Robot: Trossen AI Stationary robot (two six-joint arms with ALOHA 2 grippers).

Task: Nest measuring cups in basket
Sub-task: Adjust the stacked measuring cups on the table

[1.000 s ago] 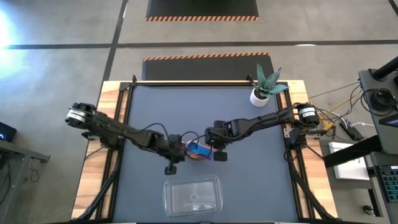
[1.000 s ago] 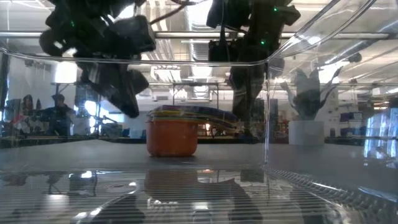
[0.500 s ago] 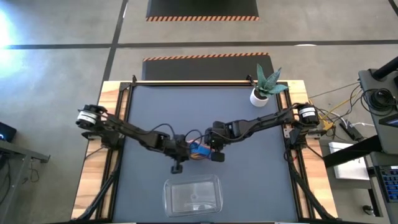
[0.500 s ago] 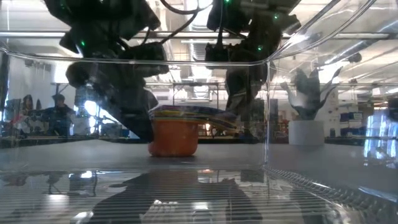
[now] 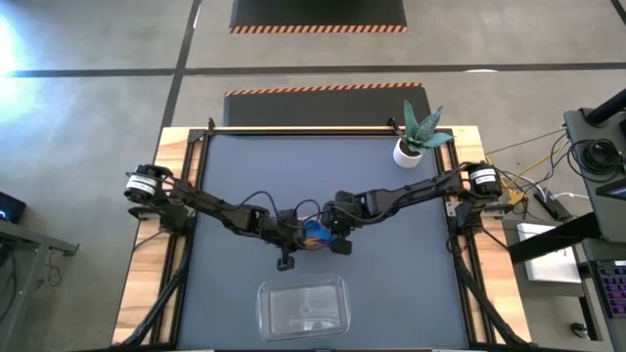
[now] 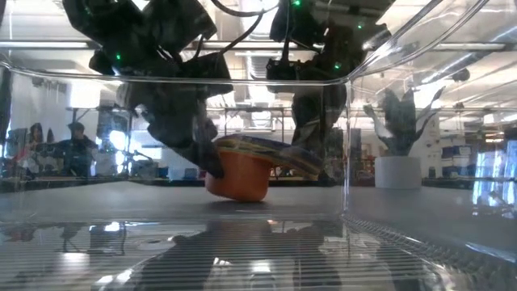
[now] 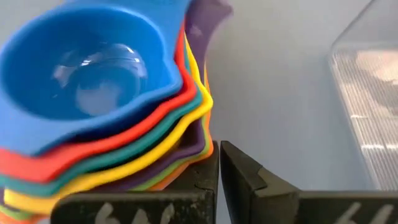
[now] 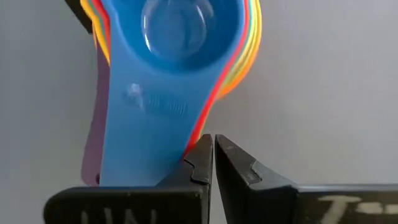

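The stack of nested measuring cups (image 6: 246, 170), upright on the table (image 5: 235, 176) half a second ago, is now tilted in the low view, its orange base lifted on one side. The left end effector (image 5: 286, 256) has advanced against the stack's near side. In the left wrist view its fingers (image 7: 249, 180) are nearly closed beside the rims, gripping nothing. The right end effector (image 8: 211, 163) stands at the blue handle, fingers likewise nearly closed; a grip on the handle is not evident. The stack sits mid-table, well apart from the clear basket (image 5: 301, 307). Judgement: the stack is being pushed or levered, not yet lifted; transfer remains.
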